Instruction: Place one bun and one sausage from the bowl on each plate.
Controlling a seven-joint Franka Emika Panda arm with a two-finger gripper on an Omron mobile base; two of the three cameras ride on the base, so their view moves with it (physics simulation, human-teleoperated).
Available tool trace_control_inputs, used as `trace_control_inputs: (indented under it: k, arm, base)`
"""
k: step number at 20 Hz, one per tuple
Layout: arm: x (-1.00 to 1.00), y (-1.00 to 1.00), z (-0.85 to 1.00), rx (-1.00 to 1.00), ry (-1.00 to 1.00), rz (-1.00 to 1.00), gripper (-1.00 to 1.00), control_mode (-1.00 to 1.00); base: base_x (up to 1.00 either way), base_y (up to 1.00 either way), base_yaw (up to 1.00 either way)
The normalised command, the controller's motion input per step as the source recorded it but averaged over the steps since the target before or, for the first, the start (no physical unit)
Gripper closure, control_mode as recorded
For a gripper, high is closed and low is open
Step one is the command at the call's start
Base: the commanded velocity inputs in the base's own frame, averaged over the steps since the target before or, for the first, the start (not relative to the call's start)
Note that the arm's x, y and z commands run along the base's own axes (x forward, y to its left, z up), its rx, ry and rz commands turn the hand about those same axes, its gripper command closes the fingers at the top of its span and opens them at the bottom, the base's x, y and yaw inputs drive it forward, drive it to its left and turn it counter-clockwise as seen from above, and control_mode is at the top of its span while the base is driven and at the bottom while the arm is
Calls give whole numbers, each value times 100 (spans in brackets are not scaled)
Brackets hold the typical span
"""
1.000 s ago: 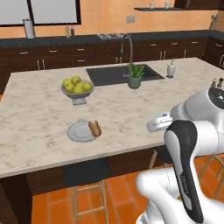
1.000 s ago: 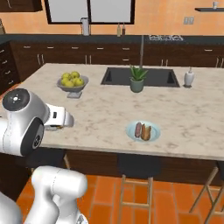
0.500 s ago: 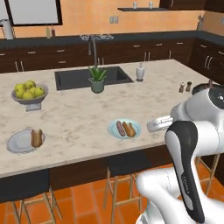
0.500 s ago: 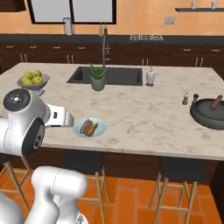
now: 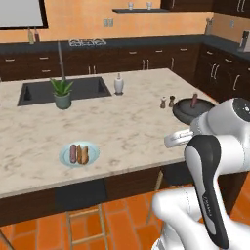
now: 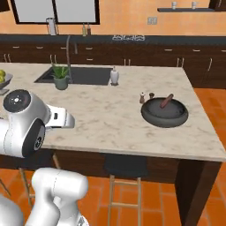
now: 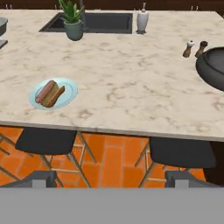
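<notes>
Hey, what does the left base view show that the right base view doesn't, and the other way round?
Left base view: the blue plate near the counter's front edge, holding a sausage and a bun side by side. Right base view: the fruit bowl at the far left. Both: the dark bowl with a second sausage in it, the shakers, the potted plant and the sink.

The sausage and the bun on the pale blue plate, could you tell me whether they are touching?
Touching. In the hand view the sausage lies right against the bun on the pale blue plate, with no gap between them.
</notes>
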Motion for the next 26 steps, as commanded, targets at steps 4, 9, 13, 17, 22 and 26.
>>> trace_control_inputs:
  k: [4,9,13,17,22,26]
  arm:
    - [0,0,0,0,0,0,-100,100]
    - [0,0,0,0,0,0,-100,100]
    - [0,0,0,0,0,0,-100,100]
    - [50,-18,0,5,10,0,-100,-100]
    - [95,-59,7,2,43,-25,-100,-100]
    - [82,-55,0,2,39,-47,-100,-100]
  base:
    - [41,-100,2]
    - [76,-100,7]
    - [99,-94,10]
    - [50,-32,4]
    - [0,0,0]
    - [0,0,0]
